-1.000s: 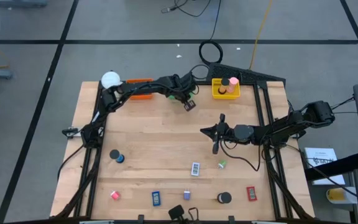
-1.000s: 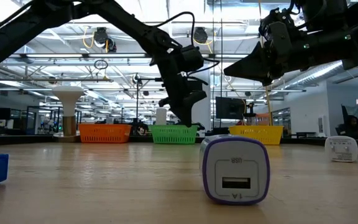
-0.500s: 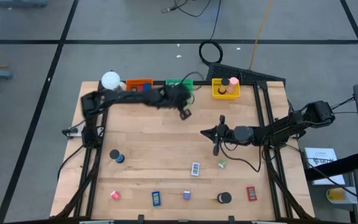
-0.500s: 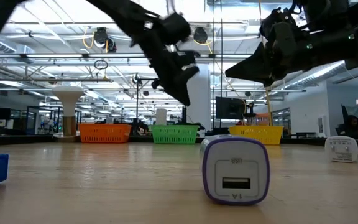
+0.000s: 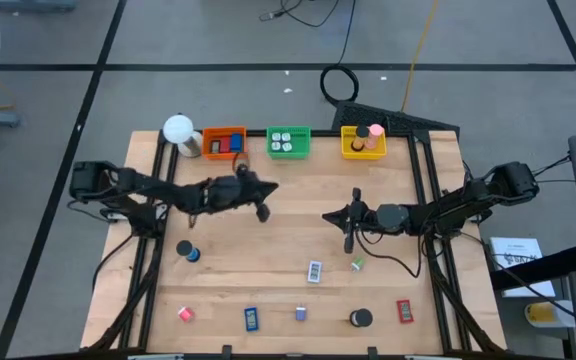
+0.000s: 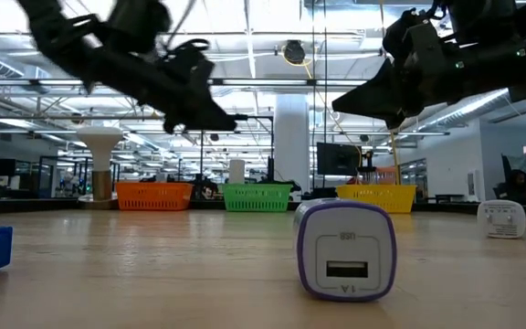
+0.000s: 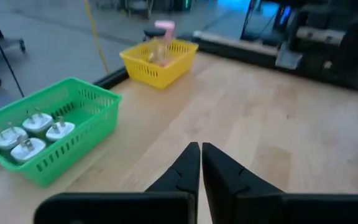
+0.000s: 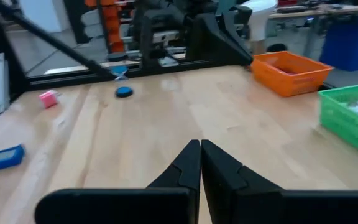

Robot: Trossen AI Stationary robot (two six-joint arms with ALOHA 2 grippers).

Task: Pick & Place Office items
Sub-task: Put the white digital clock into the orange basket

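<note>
Office items lie scattered on the near half of the wooden table: a black and blue roll [image 5: 186, 250], a pink bit [image 5: 184, 313], a blue rectangle [image 5: 251, 319], a purple charger [image 5: 300, 314] [image 6: 345, 249], a black roll [image 5: 360, 318], a red rectangle [image 5: 404, 311], a white and blue piece [image 5: 314, 270] and a green bit [image 5: 357, 264]. My left gripper [image 5: 264, 213] [image 7: 199, 149] hovers shut and empty over the table's left middle, pointing slightly down. Over the right middle my right gripper [image 5: 326, 211] [image 8: 200, 144] hangs level, shut and empty.
Along the far edge stand an orange tray [image 5: 223, 142], a green tray [image 5: 288, 141] [image 7: 48, 137] holding white chargers, and a yellow tray [image 5: 363, 142] with a pink roll. A white ball lamp [image 5: 178, 130] stands at the far left corner. Bare wood lies between the two grippers.
My left gripper has drawn back from the green tray at the far edge toward the table's left and near side, tipping up from pointing steeply down to nearly level. The green tray, hidden by the arm before, now shows. My right arm has kept still.
</note>
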